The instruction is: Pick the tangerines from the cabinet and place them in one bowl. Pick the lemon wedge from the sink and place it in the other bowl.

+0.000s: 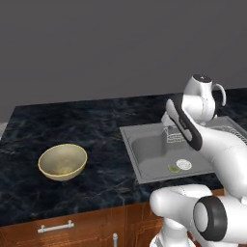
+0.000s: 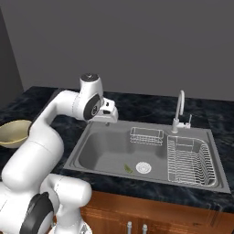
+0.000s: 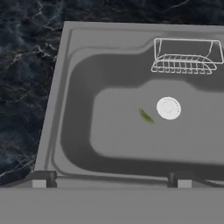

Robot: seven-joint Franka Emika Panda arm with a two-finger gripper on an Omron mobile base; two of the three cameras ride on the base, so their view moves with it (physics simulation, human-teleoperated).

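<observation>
Your pincer (image 3: 111,183), spread and empty, hangs above rectangular stainless-steel sink (image 3: 78,131). Tiny yellow-green lemon wedge (image 3: 146,116) lies flat beside round white drain (image 3: 168,107): thin target, fingertips may skid off or jam on basin floor.

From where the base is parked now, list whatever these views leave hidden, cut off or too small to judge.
- Tan-yellow round bowl: in the right base view the white arm covers its right side.
- Wire dish rack: in the left base view, cut by the right edge and the arm.
- Small yellow-green lemon wedge: too small for its shape to read in the base views.
- Gripper: just the fingertips show, set wide apart.
</observation>
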